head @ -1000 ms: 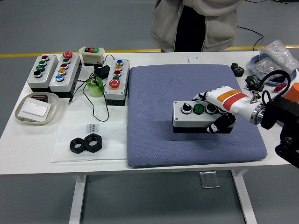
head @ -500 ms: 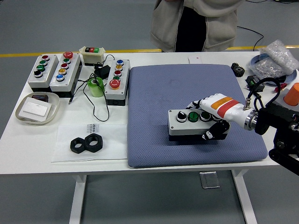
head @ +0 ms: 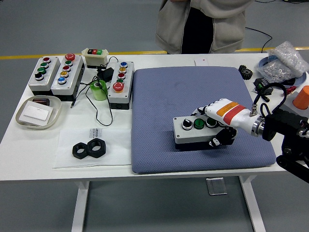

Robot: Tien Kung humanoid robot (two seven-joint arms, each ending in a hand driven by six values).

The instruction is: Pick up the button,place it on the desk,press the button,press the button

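Right hand wrapped around the right end of the grey button box, fingers over the top, thumb at its front. Box rests on blue mat, 5 o'clock from mat centre, on white desk.

right hand is gripping button box | box is sitting on blue mat, at 5 o'clock | person is standing at 12
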